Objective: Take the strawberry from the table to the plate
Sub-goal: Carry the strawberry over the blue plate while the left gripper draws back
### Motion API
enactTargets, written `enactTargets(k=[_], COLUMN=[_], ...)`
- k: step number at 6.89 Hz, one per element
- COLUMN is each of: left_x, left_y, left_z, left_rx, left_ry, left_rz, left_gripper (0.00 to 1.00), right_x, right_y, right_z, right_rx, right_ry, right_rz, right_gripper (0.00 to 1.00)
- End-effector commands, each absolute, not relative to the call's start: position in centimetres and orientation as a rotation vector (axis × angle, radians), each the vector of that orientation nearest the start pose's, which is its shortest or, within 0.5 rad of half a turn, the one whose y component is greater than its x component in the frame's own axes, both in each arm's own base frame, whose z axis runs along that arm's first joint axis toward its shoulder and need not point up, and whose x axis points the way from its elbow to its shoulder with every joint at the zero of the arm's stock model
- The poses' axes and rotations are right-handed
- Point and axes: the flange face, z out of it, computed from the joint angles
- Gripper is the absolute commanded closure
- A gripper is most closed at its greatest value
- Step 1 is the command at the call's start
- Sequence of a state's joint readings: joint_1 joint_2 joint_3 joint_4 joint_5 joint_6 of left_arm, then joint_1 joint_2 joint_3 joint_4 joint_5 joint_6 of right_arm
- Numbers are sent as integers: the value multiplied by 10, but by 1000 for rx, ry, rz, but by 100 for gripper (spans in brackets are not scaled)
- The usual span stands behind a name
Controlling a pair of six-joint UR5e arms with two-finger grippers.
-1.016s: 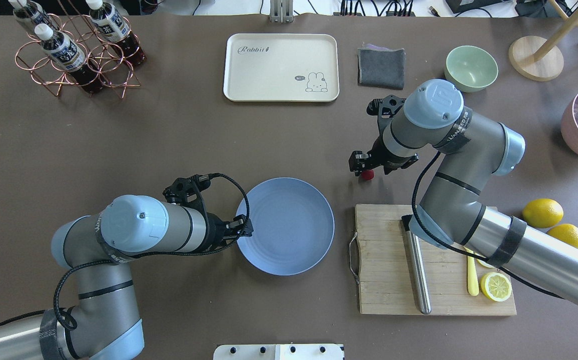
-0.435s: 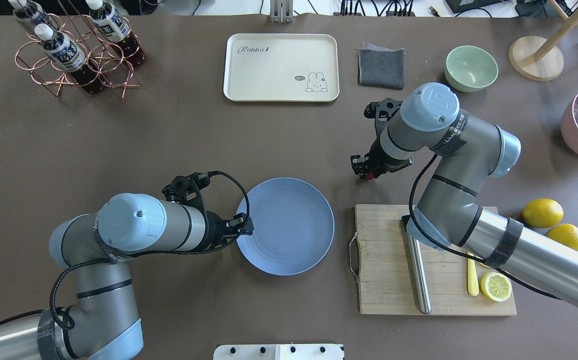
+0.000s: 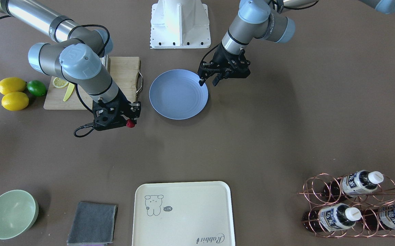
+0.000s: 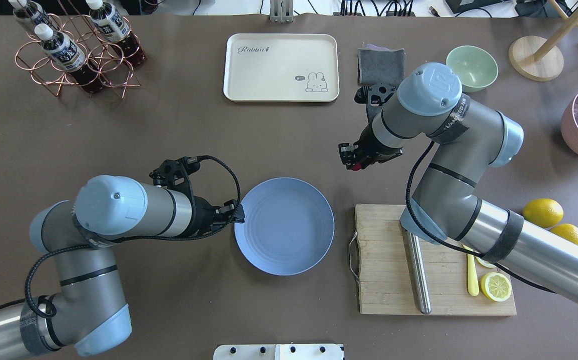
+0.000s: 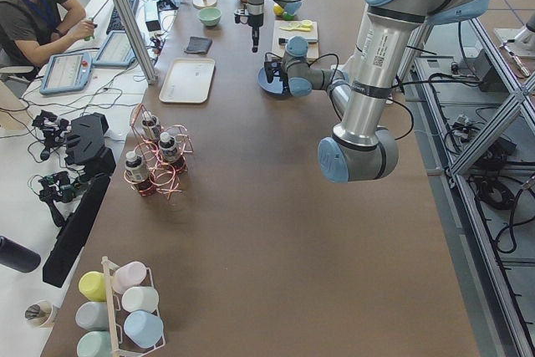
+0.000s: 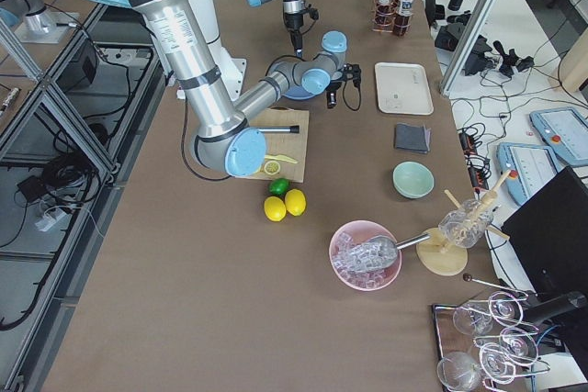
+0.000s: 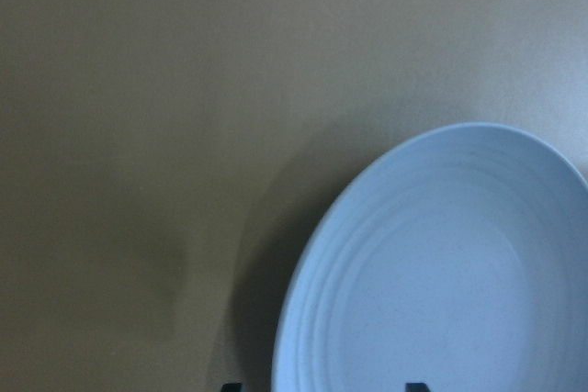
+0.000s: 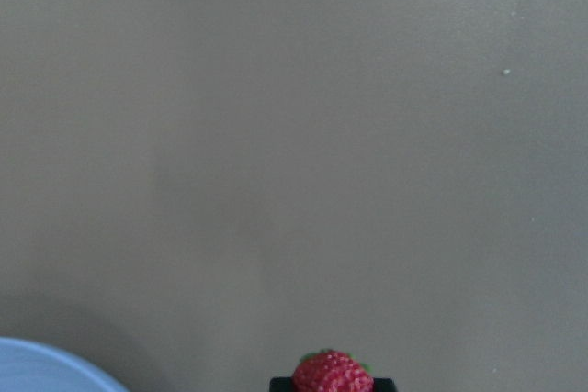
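Observation:
The strawberry [image 8: 333, 375], small, red and bumpy, sits between the fingertips of my right gripper [image 4: 353, 164], which is shut on it and holds it above the brown table [image 4: 168, 140]. In the front-facing view the strawberry [image 3: 130, 124] shows at the tip of that gripper [image 3: 130, 121], to the side of the plate and off the cutting board's corner. The round blue-grey plate [image 4: 283, 232] lies mid-table with nothing on it. My left gripper [image 4: 236, 212] hovers open at the plate's left rim [image 7: 303, 319].
A wooden cutting board [image 4: 389, 260] with a metal rod, a yellow knife and a lemon half lies right of the plate. Whole lemons [image 4: 542, 212] sit beyond it. A cream tray [image 4: 281, 67], grey cloth [image 4: 381, 67], green bowl [image 4: 471, 67] and bottle rack [image 4: 76, 47] line the far side.
My right gripper has closed on the strawberry, lifted it off the table and shifted left and farther away. The left arm has risen slightly.

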State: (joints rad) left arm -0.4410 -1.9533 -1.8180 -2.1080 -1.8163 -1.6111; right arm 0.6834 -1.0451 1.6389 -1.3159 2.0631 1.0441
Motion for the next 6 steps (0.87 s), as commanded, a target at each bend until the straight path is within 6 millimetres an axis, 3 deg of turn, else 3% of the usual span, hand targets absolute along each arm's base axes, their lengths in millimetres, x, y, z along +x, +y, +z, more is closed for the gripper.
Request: enactTargets(k=[1,2,4,6], left_x=[445,409,350,334], left_y=[-396,-422,-447,-460], left_z=[307,330,381,395], left_rx=[50,52,84,92], left_ry=[1138,1116,1056,1039], left_rz=[-192,-159,-105,-107], left_gripper=[36,36,36,36], right_x=[-468,-498,-543,-578], right_y=[-459,-437,-392,-362], right_z=[256,231,222,224], right_rx=[61,37,61,84], right_ry=[-984,-1006,-991,-962], right_rz=[-29,-20,-42,-48], right_gripper=[100,100,100,100])
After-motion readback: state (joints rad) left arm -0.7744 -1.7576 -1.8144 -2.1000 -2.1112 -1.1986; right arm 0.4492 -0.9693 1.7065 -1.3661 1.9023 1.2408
